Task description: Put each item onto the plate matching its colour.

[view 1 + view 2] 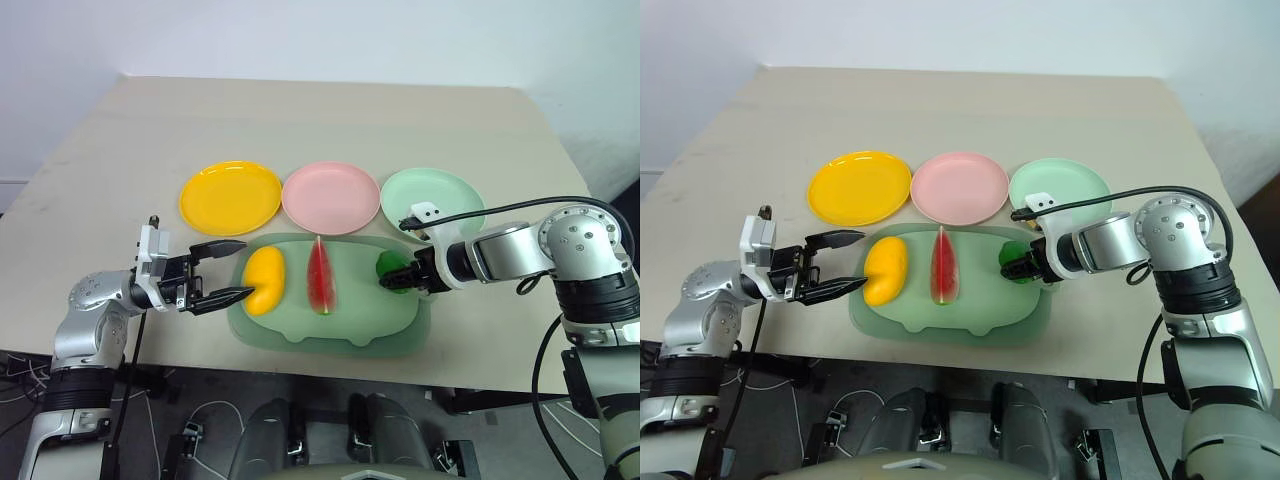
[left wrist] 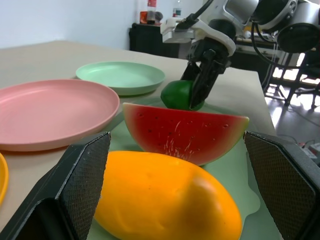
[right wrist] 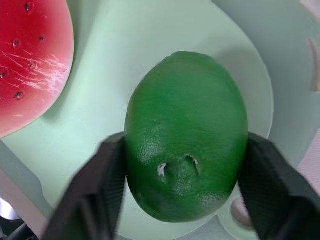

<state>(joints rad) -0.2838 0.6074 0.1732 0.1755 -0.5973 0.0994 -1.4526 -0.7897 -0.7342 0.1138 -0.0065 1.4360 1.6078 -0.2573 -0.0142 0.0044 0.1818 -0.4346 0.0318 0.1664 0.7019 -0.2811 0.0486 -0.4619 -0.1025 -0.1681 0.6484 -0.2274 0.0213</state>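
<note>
On the large pale-green board (image 1: 330, 338) lie a yellow mango (image 1: 265, 280), a red watermelon wedge (image 1: 320, 277) with green rind, and a small dark-green fruit (image 3: 186, 135). My right gripper (image 1: 398, 277) reaches down at the board's right end, and its black fingers (image 3: 107, 185) press on both sides of the green fruit. My left gripper (image 1: 246, 268) is open and level, just left of the mango, with nothing between its spread fingers (image 2: 85, 185). Behind the board sit a yellow plate (image 1: 230, 197), a pink plate (image 1: 331, 196) and a mint-green plate (image 1: 445, 192), all bare.
The beige table (image 1: 330, 120) stretches bare behind the plates. Its front edge runs just below the board. A black cable (image 1: 520, 207) arcs over my right forearm near the mint plate.
</note>
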